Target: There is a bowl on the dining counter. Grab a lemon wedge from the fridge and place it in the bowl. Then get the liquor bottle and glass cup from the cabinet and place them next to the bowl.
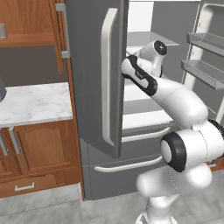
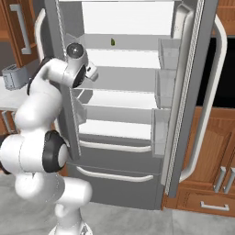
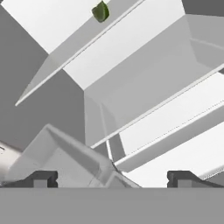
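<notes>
While both doors stand open, the scene reads so:

Fridge: the fridge is grey, its two upper doors are swung outward, and the white shelves inside are in plain sight; the two lower drawers with pale handles are closed.

Left door: the left door shows its long pale handle in the left base view and hides a part of the arm behind its edge.

Right door: the right door carries small bins on its inner side.

Lemon wedge: the lemon wedge is a small green piece that lies on an upper shelf, toward the front edge; in the hand view it sits near the top edge.

Arm: the arm rises from the base and bends toward the fridge opening, with the wrist at the height of the middle shelves, below the wedge.

End effector: the end effector has its two dark tips far from each other, so it is wide and holds nothing; it points into the fridge and is well apart from the wedge.

Desk: a marble desk stands left of the fridge, above wooden lower cabinets.

Toaster: a grey toaster rests on that desk, seen in the right base view.
</notes>
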Motion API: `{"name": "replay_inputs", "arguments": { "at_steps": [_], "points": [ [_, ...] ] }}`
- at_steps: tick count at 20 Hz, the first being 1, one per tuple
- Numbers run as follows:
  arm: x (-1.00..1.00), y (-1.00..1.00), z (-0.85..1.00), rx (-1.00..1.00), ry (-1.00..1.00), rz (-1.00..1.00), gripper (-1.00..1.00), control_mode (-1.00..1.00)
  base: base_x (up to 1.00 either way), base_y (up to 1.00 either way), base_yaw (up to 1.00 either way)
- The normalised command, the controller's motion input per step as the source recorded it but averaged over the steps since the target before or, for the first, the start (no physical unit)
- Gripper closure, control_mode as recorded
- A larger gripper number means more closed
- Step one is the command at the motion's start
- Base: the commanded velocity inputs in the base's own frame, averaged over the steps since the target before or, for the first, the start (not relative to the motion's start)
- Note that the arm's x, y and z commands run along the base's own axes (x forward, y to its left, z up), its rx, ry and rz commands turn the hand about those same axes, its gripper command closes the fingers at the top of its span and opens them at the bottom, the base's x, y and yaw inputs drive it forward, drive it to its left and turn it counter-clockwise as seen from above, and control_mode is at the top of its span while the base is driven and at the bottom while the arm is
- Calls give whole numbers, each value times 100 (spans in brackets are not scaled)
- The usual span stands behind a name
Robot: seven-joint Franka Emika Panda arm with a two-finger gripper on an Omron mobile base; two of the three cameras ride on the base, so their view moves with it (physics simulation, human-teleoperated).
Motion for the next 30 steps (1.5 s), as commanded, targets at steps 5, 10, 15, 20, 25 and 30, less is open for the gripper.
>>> {"name": "replay_inputs", "arguments": {
  "at_steps": [5, 10, 15, 20, 25, 30],
  "points": [
    [-98, 100, 7, -4, -10, 8, -100, -100, 0, 0, 0],
    [-91, 100, 8, -10, 0, 14, -100, -100, 0, 0, 0],
    [-40, 89, 17, -14, 0, 5, -100, -100, 0, 0, 0],
    [-29, 33, 34, -16, 1, 1, -100, -100, 0, 0, 0],
    [1, -88, 57, -4, 0, -13, -100, -100, 0, 0, 0],
    [2, -100, 22, -6, 0, -10, -100, -100, 0, 0, 0]
  ]
}}
